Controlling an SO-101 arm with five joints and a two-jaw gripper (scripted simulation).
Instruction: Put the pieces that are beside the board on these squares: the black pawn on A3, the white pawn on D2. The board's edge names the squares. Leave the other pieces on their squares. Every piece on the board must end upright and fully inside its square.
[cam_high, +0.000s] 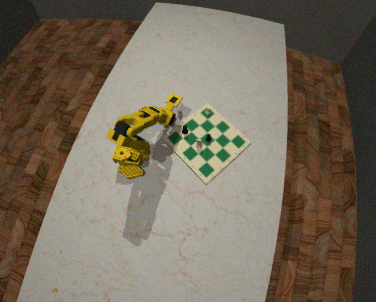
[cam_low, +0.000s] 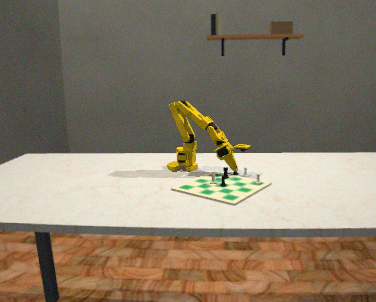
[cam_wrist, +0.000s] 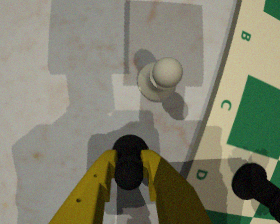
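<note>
My gripper (cam_wrist: 130, 162) (cam_high: 171, 130) (cam_low: 235, 171) is shut on the black pawn (cam_wrist: 129, 148), low over the table just off the board's lettered edge, near the D mark. The white pawn (cam_wrist: 164, 75) (cam_high: 180, 116) stands upright on the table beside the board, ahead of the gripper and level with the B and C marks. The green and cream board (cam_wrist: 250, 56) (cam_high: 231, 150) (cam_low: 235, 196) lies to the right in the wrist view.
On the board stand a black piece (cam_wrist: 253, 183) (cam_high: 185, 130) (cam_low: 224, 175) close to my gripper, a second black piece (cam_high: 209, 137) and two white pieces (cam_high: 199, 145) (cam_high: 208, 112). The arm's base (cam_high: 129, 156) stands left of the board.
</note>
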